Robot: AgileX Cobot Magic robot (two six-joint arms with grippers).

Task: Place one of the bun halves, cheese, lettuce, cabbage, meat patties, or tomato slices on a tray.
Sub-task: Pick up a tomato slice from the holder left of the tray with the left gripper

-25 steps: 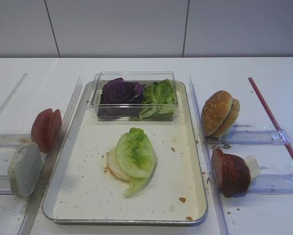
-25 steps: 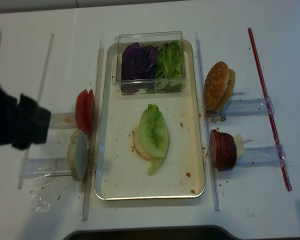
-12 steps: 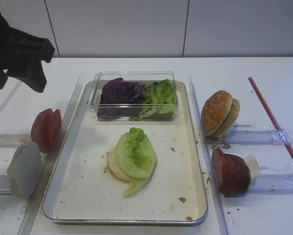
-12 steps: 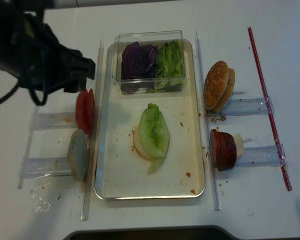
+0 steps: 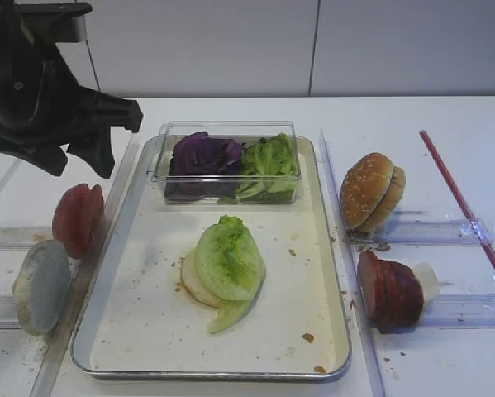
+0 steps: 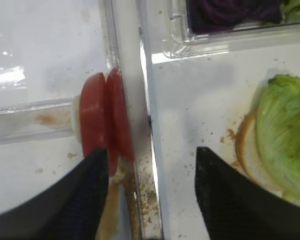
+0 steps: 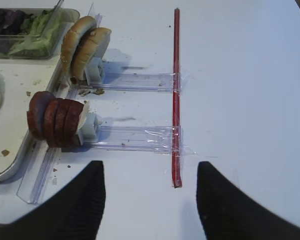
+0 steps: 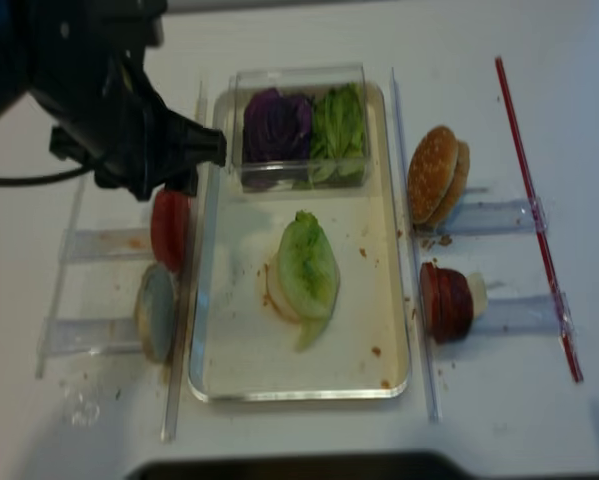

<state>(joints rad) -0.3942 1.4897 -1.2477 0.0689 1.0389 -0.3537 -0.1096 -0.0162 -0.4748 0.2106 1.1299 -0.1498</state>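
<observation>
Two pinkish-red tomato slices (image 6: 102, 120) stand on edge in a clear rack just left of the silver tray (image 6: 145, 115). My left gripper (image 6: 150, 197) hovers open above the tray's left rim, its left finger (image 6: 84, 200) over the slices' lower edge. On the tray floor, a lettuce leaf (image 5: 228, 258) lies on a bun half (image 5: 194, 285). Cabbage (image 5: 202, 155) and more lettuce (image 5: 269, 163) fill a clear box (image 5: 226, 128). Two bun halves (image 7: 84, 47) and several meat patties (image 7: 54, 125) stand right of the tray. My right gripper (image 7: 150, 200) is open over bare table. Cheese is most likely the grey-white disc in the left rack.
A grey-white disc (image 5: 40, 287) leans in the rack in front of the tomato slices. A red strip (image 7: 176, 95) is taped across the clear rails on the right. Clear upright rails (image 5: 346, 248) run along both sides of the tray. My left arm (image 5: 53, 99) looms over the back left.
My left arm has swung in from the left edge and now hangs above the tomato slices and the tray's left rim. The food has not moved.
</observation>
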